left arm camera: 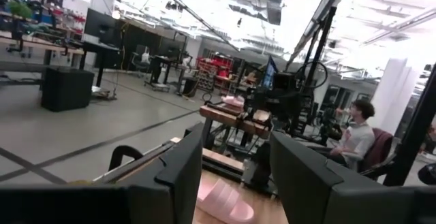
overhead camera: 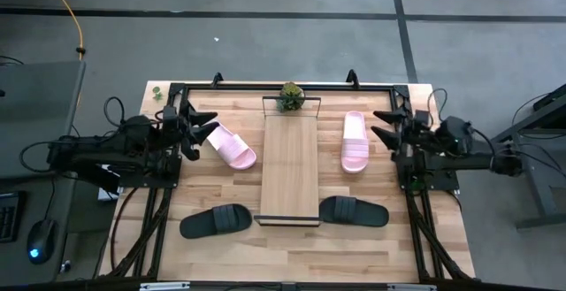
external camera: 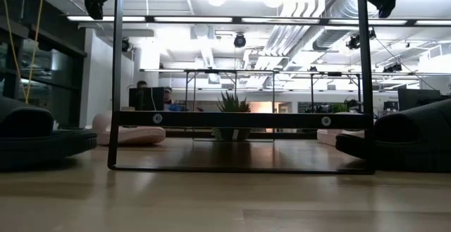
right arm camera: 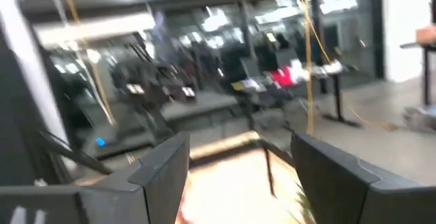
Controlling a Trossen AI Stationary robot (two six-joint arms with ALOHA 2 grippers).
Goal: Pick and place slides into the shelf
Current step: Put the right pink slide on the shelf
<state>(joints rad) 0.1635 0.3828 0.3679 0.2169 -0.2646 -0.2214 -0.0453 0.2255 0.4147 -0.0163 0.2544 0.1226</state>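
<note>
The shelf [overhead camera: 290, 169] is a long light-wood board in a thin black frame, lying along the table's middle; in the low view its frame [external camera: 239, 119] stands across the picture. One pink slide [overhead camera: 232, 147] lies left of it, another pink slide [overhead camera: 355, 141] right of it. Two black slides [overhead camera: 216, 220] [overhead camera: 354, 210] lie at its near corners, all soles down. My left gripper [overhead camera: 202, 130] hovers open at the table's left edge, near the left pink slide. My right gripper [overhead camera: 386, 126] hovers open at the right edge.
A small potted plant [overhead camera: 290, 95] stands at the shelf's far end. Black frame rails [overhead camera: 283, 86] run round the table. The left wrist view shows a pink slide [left arm camera: 225, 202] below the fingers and a seated person [left arm camera: 357, 132] beyond the table.
</note>
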